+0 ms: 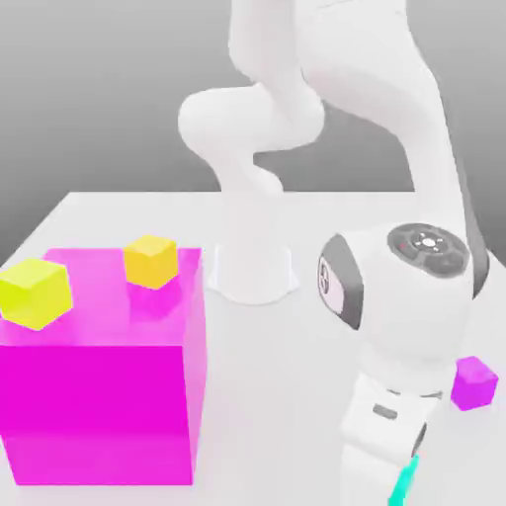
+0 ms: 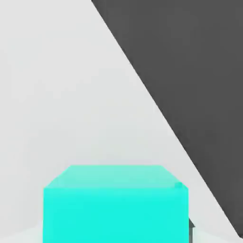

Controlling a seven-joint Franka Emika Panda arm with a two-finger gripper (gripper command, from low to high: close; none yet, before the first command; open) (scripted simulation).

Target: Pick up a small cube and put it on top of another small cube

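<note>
Teal colours the small cube (image 2: 115, 205), a plain, smooth, flat-faced block with crisp edges, sitting at the lower middle of the hand view held above the pale table (image 2: 57, 95); a teal sliver shows at the exterior view's bottom edge, right of centre. The big magenta block (image 1: 99, 395), glossy and translucent, fills the lower left, with two yellow cubes (image 1: 150, 260) on top. A small purple cube (image 1: 473, 382) lies at right. The gripper (image 1: 410, 474) is closed narrow around the teal cube.
</note>
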